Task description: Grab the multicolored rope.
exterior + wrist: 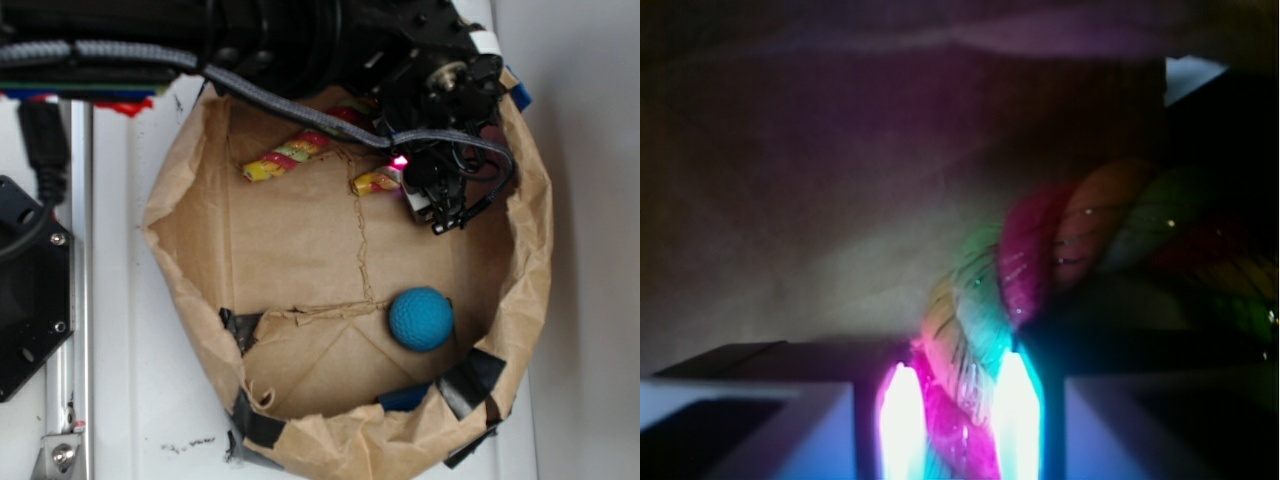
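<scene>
The exterior view looks straight down from above; the wrist view peers close between the pincer fingers; both show the rope.

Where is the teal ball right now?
In the exterior view, the teal ball sits in the paper bag's lower right, apart from the multicolored rope and tool above.

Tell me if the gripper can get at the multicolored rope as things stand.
Probably yes. The gripper is down inside the paper bag at the multicolored rope. The wrist view shows the rope between its fingers, nothing in between. The teal ball lies apart.
</scene>
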Available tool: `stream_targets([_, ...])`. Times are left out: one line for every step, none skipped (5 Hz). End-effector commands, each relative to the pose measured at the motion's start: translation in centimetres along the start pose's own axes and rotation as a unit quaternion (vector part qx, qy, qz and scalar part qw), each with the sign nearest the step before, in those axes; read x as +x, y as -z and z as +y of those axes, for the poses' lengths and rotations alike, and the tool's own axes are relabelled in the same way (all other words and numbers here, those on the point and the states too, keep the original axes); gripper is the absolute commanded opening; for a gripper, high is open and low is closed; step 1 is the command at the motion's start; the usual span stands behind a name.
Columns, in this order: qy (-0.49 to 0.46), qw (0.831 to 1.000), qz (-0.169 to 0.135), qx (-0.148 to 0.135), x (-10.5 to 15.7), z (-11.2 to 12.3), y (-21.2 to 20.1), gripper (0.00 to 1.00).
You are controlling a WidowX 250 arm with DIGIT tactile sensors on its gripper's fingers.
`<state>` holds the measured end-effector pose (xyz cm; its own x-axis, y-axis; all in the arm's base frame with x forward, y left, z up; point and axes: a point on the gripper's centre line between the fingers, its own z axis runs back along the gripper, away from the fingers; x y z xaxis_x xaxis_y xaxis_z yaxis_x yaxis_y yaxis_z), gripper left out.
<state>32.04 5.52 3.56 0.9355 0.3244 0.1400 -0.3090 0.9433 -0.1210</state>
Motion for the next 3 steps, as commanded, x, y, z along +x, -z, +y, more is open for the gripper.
stream_targets([-0.014,0.997,-0.063,-0.038,-0.9,-0.7,-9.6,0.0])
stream_targets([-0.016,0.995,-0.079,-0.06,-1.2,-1.3,-12.9,0.0])
stream_targets([-0.013,0.994,-0.052,-0.094,-1.5,-2.7,-14.1,0.0])
